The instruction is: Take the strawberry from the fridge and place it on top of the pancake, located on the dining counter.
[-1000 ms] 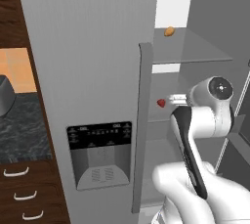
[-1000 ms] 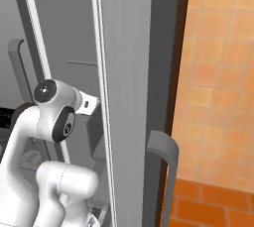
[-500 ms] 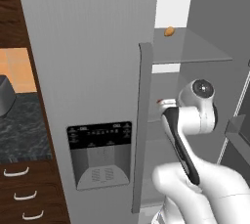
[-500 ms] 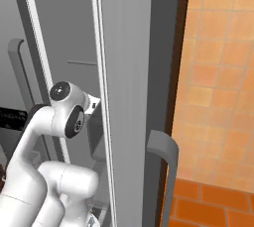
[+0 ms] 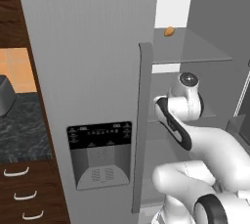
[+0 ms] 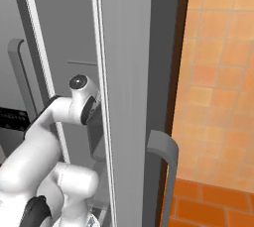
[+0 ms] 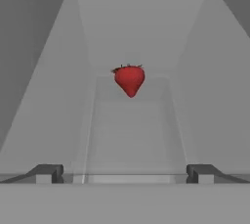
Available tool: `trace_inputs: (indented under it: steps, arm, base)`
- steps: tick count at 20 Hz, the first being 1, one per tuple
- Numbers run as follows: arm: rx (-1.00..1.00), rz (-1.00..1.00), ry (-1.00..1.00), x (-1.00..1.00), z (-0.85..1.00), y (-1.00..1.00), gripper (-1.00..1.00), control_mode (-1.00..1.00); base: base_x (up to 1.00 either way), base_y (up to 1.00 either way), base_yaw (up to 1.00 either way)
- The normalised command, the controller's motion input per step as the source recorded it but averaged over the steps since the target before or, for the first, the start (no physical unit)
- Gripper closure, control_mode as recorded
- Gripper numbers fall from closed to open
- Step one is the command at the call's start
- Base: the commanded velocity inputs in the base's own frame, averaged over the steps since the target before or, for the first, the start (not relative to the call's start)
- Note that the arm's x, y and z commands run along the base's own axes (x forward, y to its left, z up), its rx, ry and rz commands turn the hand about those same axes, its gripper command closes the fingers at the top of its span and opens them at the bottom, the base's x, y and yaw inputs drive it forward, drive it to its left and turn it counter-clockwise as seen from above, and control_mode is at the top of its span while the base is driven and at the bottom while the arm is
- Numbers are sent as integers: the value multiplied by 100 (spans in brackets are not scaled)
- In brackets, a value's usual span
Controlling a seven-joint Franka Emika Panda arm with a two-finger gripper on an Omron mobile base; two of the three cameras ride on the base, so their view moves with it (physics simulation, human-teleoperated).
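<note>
Red strawberry (image 7: 129, 79) sits ahead on the fridge (image 5: 93, 71) shelf, so my gripper (image 7: 125, 173), fingers spread wide and empty, should advance and close around it.

The left base view looks forward from behind the arm, close to the fridge (image 5: 97, 71), past its shut left door into the open right half, with a dark counter (image 5: 22, 130) at the far left. The right base view faces the same open fridge (image 6: 126, 72) from the other side, beside an orange tiled wall (image 6: 218, 72). Both share the arm reaching inside. The hand view looks down onto a glass shelf (image 7: 129, 135) inside, the strawberry (image 7: 129, 80) near and centred.
</note>
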Motion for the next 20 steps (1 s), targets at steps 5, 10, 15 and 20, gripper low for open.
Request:
trace_inputs:
  steps: [5, 10, 15, 20]
  arm:
    - [0, 4, 0, 54, -22, -18, -100, -100]
    - [0, 3, 0, 43, -34, 0, -100, -100]
    - [0, 2, 0, 39, -35, 0, -100, -100]
    - [0, 2, 0, 47, -23, 0, -100, -100]
  base:
    - [0, 0, 0]
    - [0, 0, 0]
    - [0, 0, 0]
    - [0, 0, 0]
